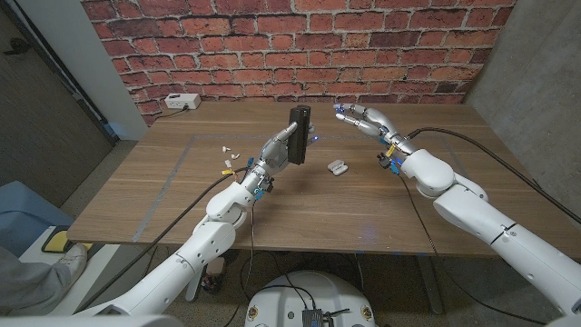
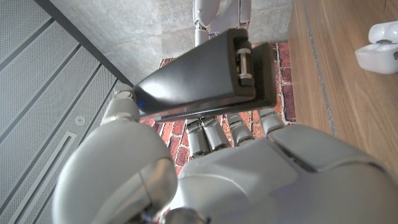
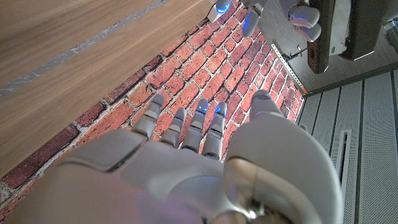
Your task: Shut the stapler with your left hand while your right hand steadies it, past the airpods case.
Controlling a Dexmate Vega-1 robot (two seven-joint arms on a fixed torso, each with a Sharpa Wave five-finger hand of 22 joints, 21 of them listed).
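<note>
The stapler (image 1: 300, 134) is seen held upright in the air, well above the middle of the surface (image 1: 182, 195), toward its far edge, and is gripped by the left hand (image 1: 275, 151), fingers wrapped on its side; the airpods case (image 1: 338, 167) lies below it on the surface. The right hand (image 1: 365, 118) is held empty with fingers spread, well apart from the stapler near the far edge, so no steadying is being given. A tip-over or slip is judged likely if closing force is applied unbraced, and the case could be knocked.
</note>
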